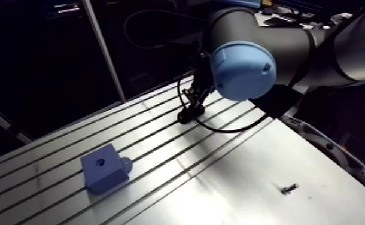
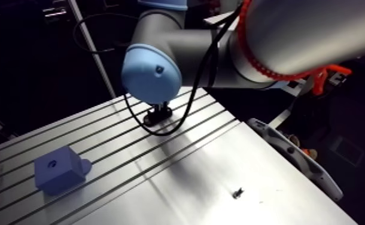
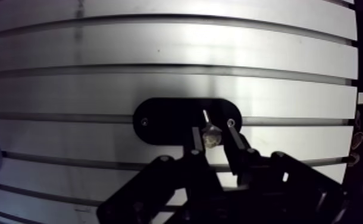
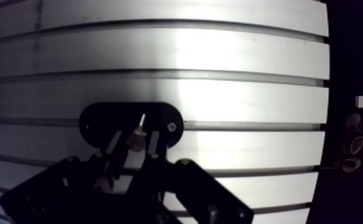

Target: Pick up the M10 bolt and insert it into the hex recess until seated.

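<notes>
In the wrist view my gripper [image 3: 212, 127] is shut on the M10 bolt [image 3: 210, 137]. The bolt's head sits between the two fingers and its bright shank points down at a black oval plate [image 3: 160, 122] on the slotted table. The plate has a small hole near each end. Its middle lies to the left of the bolt tip, and any recess there is hidden. In the arm view the gripper [image 1: 192, 99] hangs just above the same black plate [image 1: 189, 115] at the far side of the table.
A blue block [image 1: 104, 169] with a hole in its top and a round side tab stands at the near left. A small loose metal fastener [image 1: 289, 189] lies on the smooth sheet at the near right. The table's right edge [image 1: 316, 137] drops off.
</notes>
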`<action>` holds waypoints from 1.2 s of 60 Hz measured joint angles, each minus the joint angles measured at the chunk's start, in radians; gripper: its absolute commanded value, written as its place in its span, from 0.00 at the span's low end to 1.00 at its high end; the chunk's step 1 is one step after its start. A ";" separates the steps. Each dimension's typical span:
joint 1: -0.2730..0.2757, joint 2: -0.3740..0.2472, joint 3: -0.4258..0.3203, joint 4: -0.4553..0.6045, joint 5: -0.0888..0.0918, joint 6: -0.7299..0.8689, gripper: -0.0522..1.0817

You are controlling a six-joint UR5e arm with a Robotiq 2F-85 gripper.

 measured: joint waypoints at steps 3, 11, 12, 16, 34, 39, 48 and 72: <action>0.000 0.000 0.000 0.000 0.000 0.000 0.64; 0.000 -0.001 0.000 0.001 0.000 0.000 0.65; 0.000 -0.001 0.000 0.001 0.000 0.000 0.65; 0.000 -0.002 0.001 0.001 0.000 0.000 0.65; 0.001 -0.002 0.002 0.001 0.000 0.000 0.67; 0.001 -0.002 0.002 0.001 0.000 0.000 0.67; 0.001 -0.002 0.002 0.001 0.000 -0.001 0.68; 0.002 -0.013 0.000 0.003 0.007 -0.004 0.73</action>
